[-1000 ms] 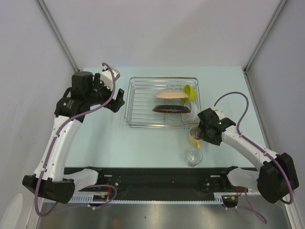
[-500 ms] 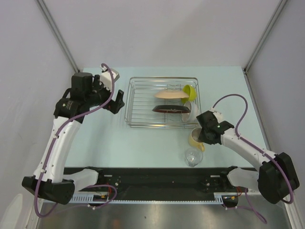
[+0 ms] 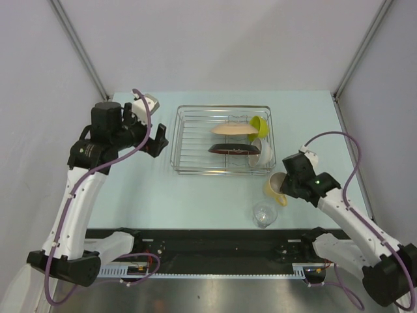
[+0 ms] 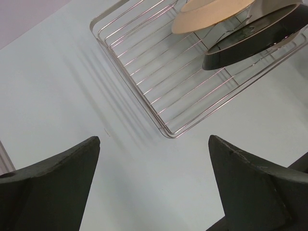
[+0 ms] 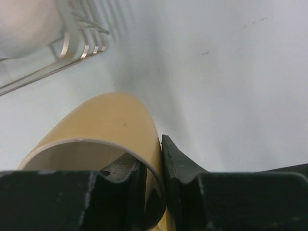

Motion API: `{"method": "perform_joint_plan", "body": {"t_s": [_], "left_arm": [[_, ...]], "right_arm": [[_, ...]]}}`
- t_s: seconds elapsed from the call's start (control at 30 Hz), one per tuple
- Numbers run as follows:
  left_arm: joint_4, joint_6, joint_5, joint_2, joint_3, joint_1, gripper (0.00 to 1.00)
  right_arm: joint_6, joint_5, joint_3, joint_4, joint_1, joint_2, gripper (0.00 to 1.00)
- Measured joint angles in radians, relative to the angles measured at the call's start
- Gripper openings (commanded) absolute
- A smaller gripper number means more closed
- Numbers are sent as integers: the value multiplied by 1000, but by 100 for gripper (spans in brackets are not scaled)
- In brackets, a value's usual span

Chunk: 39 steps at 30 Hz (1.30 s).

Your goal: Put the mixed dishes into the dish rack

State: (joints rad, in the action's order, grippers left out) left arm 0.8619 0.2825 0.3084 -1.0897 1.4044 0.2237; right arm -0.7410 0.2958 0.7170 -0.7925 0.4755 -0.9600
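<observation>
the dish rack (image 3: 195, 140) sits on the bench (image 3: 195, 195); its right half holds a rear plate (image 3: 229, 129) and front plate (image 3: 228, 149), its right wall a rear bowl (image 3: 258, 124) and front bowl (image 3: 262, 151). the mug (image 3: 277, 186) is off its near right corner, the glass (image 3: 264, 214) before the mug.

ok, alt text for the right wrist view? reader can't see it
The right gripper is shut on the rim of the yellow mug, one finger inside the cup and one outside its wall. Beyond the mug, top left, a corner of the wire dish rack shows with the white bowl in it, on a pale table.
</observation>
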Motion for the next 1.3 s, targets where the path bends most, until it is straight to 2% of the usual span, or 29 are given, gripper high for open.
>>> {"method": "perform_joint_plan", "body": {"t_s": [0.2, 0.27, 0.43, 0.6, 0.7, 0.83, 0.9, 1.1, 1.3], "left_arm": [[13, -44, 23, -17, 33, 0, 100], [22, -65, 48, -32, 70, 0, 100], [18, -163, 193, -74, 186, 0, 100], [-102, -385, 491, -92, 195, -2, 100], [-315, -614, 685, -102, 100, -2, 100], [-852, -1084, 842, -122, -149, 1, 100], [-1056, -1271, 884, -161, -212, 7, 100], [-1318, -1490, 933, -189, -246, 47, 100], [-1369, -1518, 952, -173, -246, 91, 100]], "right_arm": [[20, -80, 143, -69, -48, 173, 0], [19, -160, 200, -45, -74, 231, 0], [-50, -396, 269, 144, -121, 299, 0], [-212, -623, 274, 444, -119, 192, 0], [-282, -682, 274, 580, -89, 104, 0], [-333, -698, 274, 687, -14, 15, 0], [-351, -706, 274, 732, 15, -6, 0], [-392, -730, 274, 847, 67, -64, 0], [-403, -730, 274, 896, 94, -116, 0]]}}
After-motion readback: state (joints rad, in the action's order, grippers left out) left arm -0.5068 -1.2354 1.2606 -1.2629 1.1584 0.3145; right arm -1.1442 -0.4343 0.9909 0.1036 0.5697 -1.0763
